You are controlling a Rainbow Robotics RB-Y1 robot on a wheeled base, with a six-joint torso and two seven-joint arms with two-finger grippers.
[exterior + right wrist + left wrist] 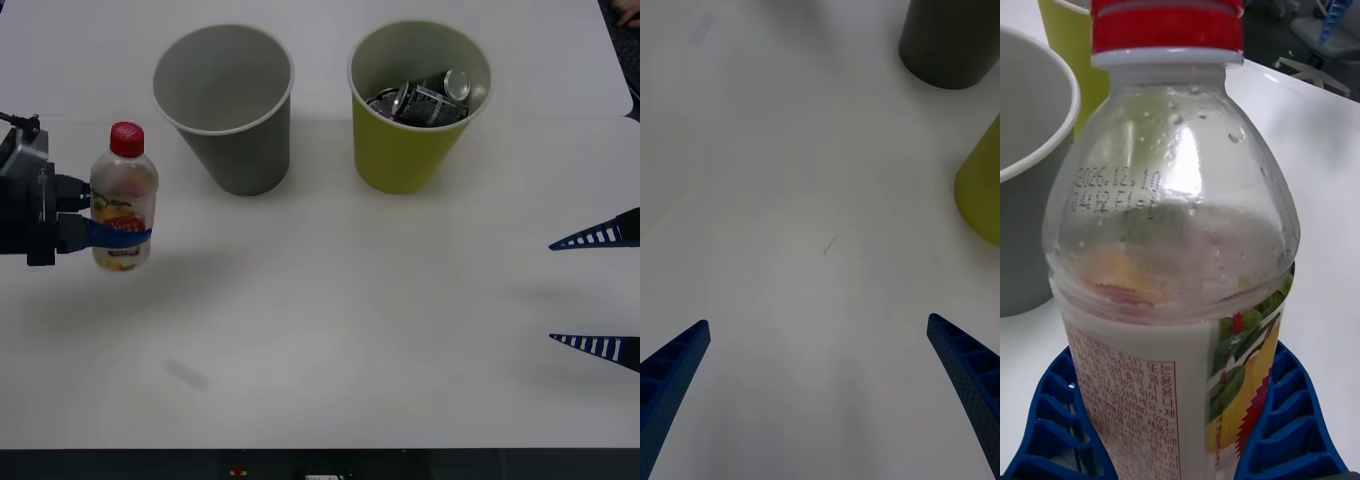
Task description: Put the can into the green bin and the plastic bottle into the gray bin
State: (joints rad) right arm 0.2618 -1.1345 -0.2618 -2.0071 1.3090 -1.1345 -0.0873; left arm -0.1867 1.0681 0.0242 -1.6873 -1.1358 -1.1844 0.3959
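Left end effector [112,232] sits near the tabletop's left edge, arm coming in level from the left, black wrist block behind it. Its blue ribbed fingers [1289,420] are clamped around the lower body of the plastic bottle [123,200], held upright. Right end effector [598,292] is at the tabletop's right edge, fingers pointing left toward the middle, spread wide apart with nothing between them, hovering over bare surface, apart from everything.

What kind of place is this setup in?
Probably a lab or office test bench: a plain white table, two paper-cup-style bins, gray and green, and office chair legs behind.
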